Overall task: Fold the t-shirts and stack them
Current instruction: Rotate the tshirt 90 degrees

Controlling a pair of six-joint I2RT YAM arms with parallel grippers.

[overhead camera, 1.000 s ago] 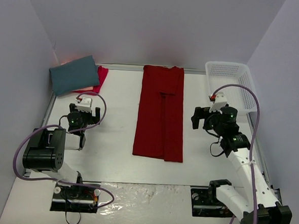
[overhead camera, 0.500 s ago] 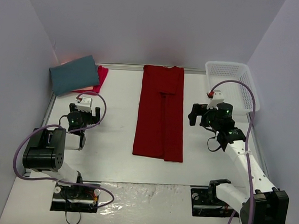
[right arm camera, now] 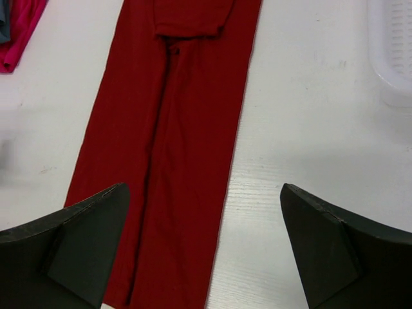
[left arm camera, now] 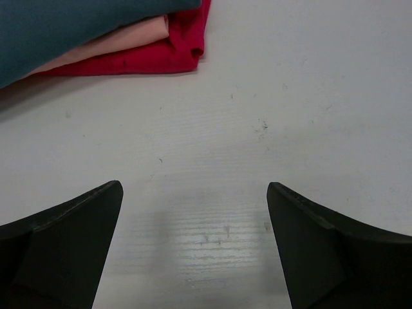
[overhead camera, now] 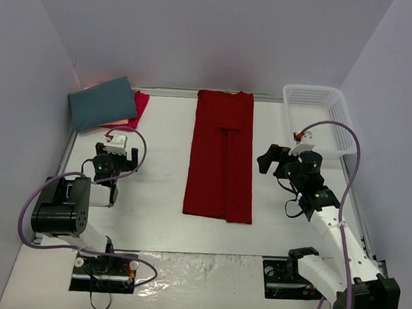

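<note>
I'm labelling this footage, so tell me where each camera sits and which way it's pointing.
Top external: above and behind the left arm and right arm, looking down over the table; both arms show.
Left wrist: on the left gripper, facing the table toward the slate-teal shirt lying on the pinkish-red shirt; its open fingers show.
Right wrist: on the right gripper, looking along the deep red shirt, white basket at the right edge; its open fingers show.
Shared: both wrist views catch the pinkish-red shirt.

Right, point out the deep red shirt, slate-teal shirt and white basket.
deep red shirt (overhead camera: pixel 220 155): top view, middle of cloth
slate-teal shirt (overhead camera: pixel 103 103): top view, centre of top
white basket (overhead camera: pixel 319 112): top view, mesh floor
</note>
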